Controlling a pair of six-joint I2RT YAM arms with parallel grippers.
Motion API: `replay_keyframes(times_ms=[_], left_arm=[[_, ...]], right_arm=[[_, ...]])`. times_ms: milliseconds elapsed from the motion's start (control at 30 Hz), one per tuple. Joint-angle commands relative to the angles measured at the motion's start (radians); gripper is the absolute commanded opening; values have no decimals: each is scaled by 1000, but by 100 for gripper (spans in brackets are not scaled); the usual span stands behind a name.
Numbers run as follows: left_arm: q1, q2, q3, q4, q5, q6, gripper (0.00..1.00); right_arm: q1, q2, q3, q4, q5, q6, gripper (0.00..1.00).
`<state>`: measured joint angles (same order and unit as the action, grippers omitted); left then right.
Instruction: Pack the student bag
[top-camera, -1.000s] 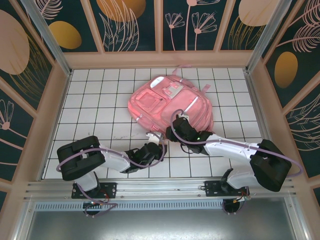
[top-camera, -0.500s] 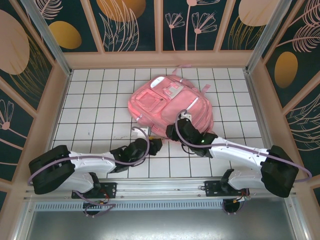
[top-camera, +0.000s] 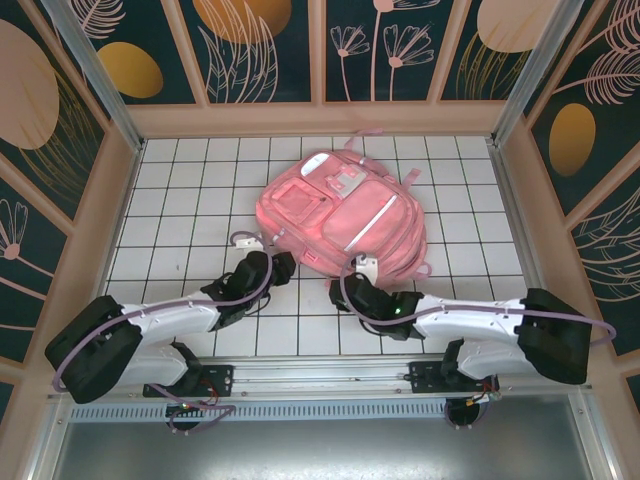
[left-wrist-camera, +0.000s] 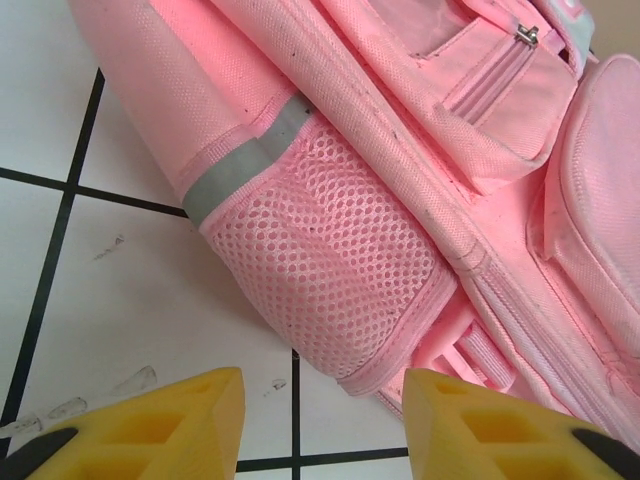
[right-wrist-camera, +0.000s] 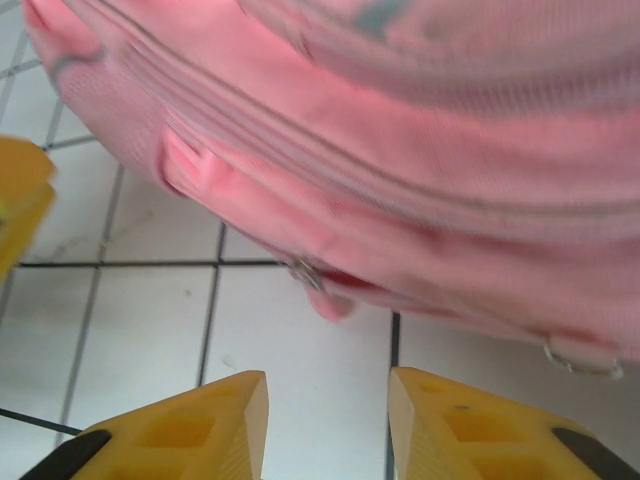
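The student bag (top-camera: 340, 212), a big pink backpack with a pale stripe, lies flat on the white tiled table, front pockets up. My left gripper (top-camera: 283, 264) is at its near left corner, open and holding nothing. In the left wrist view its yellow fingers (left-wrist-camera: 215, 405) frame bare tile just short of the bag's mesh side pocket (left-wrist-camera: 340, 270). My right gripper (top-camera: 345, 289) sits by the bag's near edge, also open and holding nothing. From the right wrist, a zip pull (right-wrist-camera: 318, 283) hangs from the bag (right-wrist-camera: 400, 170) just beyond the yellow fingertips (right-wrist-camera: 235, 405).
Low wooden walls (top-camera: 115, 215) ring the tiled table (top-camera: 180, 200). A metal rail (top-camera: 320, 375) with both arm bases runs along the near edge. The bag's pink straps (top-camera: 372, 134) trail toward the back wall. Bare tiles lie left of the bag.
My left gripper has moved left and away from the near edge to the bag's corner, and its jaws have opened. My right gripper has drawn back off the bag to its near edge.
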<state>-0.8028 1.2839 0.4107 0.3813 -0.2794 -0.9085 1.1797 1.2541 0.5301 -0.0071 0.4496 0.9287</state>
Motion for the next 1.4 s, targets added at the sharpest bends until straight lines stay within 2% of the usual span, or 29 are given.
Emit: replay_keyframes(times_ms=[0, 267, 767, 1000, 1167, 1300, 1367], left_arm=[[10, 38, 43, -10, 42, -23, 49], [14, 80, 53, 5, 82, -26, 49], [14, 122, 63, 37, 141, -40, 49], [13, 153, 76, 48, 167, -44, 49], [14, 192, 86, 78, 206, -53, 50], [14, 233, 100, 112, 244, -56, 55], [14, 254, 109, 115, 245, -63, 56]], right_arm=[[23, 54, -42, 140, 36, 34, 35], [25, 207, -65, 351, 62, -25, 33], [-67, 392, 32, 441, 4, -111, 31], [-69, 418, 41, 461, 37, -131, 25], [-65, 412, 27, 509, 51, -148, 30], [-65, 415, 21, 548, 59, -161, 31], [-66, 416, 24, 544, 67, -161, 20]])
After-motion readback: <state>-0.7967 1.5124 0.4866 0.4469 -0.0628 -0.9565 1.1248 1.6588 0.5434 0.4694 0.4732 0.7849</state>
